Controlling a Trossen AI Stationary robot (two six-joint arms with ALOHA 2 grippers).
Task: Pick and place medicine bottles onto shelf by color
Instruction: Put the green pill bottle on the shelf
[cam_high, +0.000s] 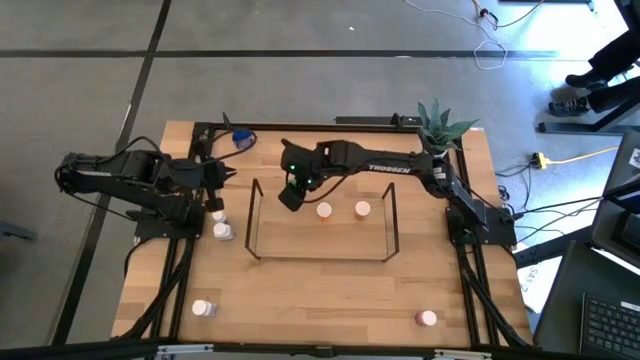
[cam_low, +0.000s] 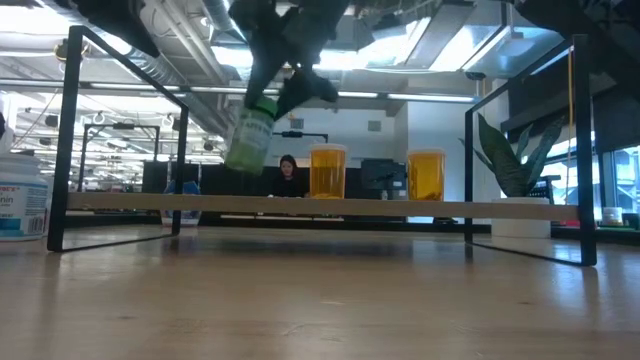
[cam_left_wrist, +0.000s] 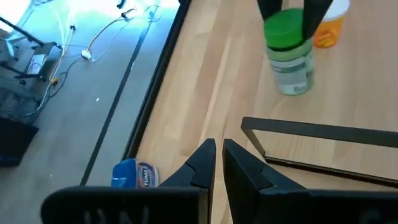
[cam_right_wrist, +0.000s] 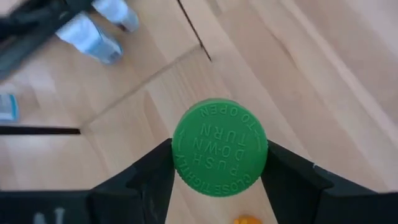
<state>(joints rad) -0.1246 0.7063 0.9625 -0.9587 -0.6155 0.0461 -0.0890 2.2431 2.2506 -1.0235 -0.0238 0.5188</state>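
Green-capped bottle (cam_right_wrist: 219, 148), clear body with pale label, is hanging tilted in the right claw (cam_high: 290, 194), gripped at the cap above the shelf's (cam_high: 322, 259) left end. Left claw (cam_left_wrist: 217, 160) is sitting closed, empty, beside the shelf.

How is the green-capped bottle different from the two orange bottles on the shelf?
The green-capped bottle hangs tilted above the shelf, held at its cap by the right gripper; the two orange bottles stand upright on the board, untouched. Its body is pale with a label, while theirs are clear amber. It sits left of them in the low view. All three are small cylindrical medicine bottles.
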